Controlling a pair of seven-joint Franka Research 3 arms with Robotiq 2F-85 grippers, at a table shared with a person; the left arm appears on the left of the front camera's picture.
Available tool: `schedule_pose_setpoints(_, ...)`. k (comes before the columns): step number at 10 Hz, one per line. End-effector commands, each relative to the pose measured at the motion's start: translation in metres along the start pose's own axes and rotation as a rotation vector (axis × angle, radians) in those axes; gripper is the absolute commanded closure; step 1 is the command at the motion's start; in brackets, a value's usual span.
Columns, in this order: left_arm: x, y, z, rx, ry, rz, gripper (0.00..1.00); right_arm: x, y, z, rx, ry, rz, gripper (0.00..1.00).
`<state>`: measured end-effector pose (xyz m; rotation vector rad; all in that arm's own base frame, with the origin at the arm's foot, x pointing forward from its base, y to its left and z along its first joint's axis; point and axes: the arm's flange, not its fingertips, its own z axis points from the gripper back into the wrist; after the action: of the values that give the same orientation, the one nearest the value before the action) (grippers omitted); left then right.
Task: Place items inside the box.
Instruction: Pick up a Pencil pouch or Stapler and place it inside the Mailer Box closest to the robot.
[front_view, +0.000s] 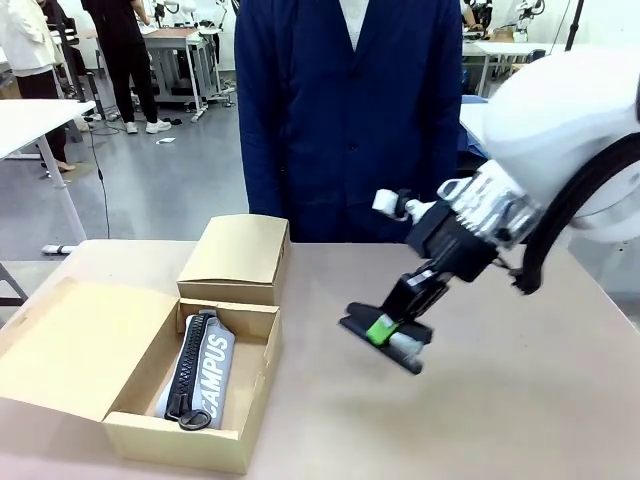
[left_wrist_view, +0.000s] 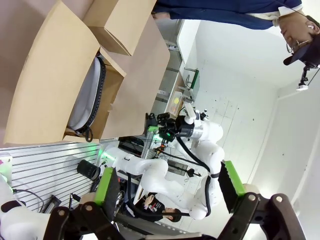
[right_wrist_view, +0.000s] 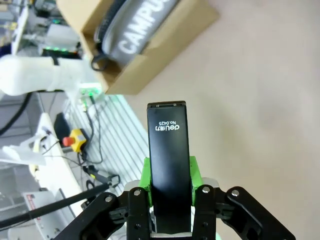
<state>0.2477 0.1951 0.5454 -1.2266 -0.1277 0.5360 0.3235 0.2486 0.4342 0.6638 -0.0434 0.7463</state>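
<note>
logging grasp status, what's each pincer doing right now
left pincer: open, empty
right pincer: closed on the black stapler

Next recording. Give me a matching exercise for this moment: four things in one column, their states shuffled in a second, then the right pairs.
Things:
1. stapler
2. pouch
3. left gripper
4. box

States:
a. fingers apart, nothing between them
b. standing open on the table
c. clamped in the right gripper, up off the table
d. lying inside the box

Pairs: 1-c; 2-d; 3-a; 4-b
</note>
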Motion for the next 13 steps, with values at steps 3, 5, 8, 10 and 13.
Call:
schedule_pose_setpoints(3, -0.003, 0.001, 0.002, 0.005, 0.009, -0.011, 0.00, 0.000, 0.000, 0.000, 0.000, 0.000, 0.000, 0.68)
schedule_pose_setpoints(5, -0.003, 0.001, 0.002, 0.005, 0.009, -0.011, 0.00, 0.000, 0.020, -0.021, 0.006, 0.046, 0.037, 0.68)
schedule_pose_setpoints(8, -0.003, 0.001, 0.002, 0.005, 0.009, -0.011, 0.00, 0.038, 0.069, -0.060, -0.128, -0.077, -0.211, 0.68)
schedule_pose_setpoints(10, -0.003, 0.001, 0.002, 0.005, 0.009, -0.011, 0.00, 0.053, 0.122, -0.089, -0.191, -0.097, -0.326, 0.68)
schedule_pose_setpoints(13, -0.003, 0.001, 0.002, 0.005, 0.009, -0.011, 0.00, 0.058, 0.152, -0.110, -0.254, -0.082, -0.472, 0.68)
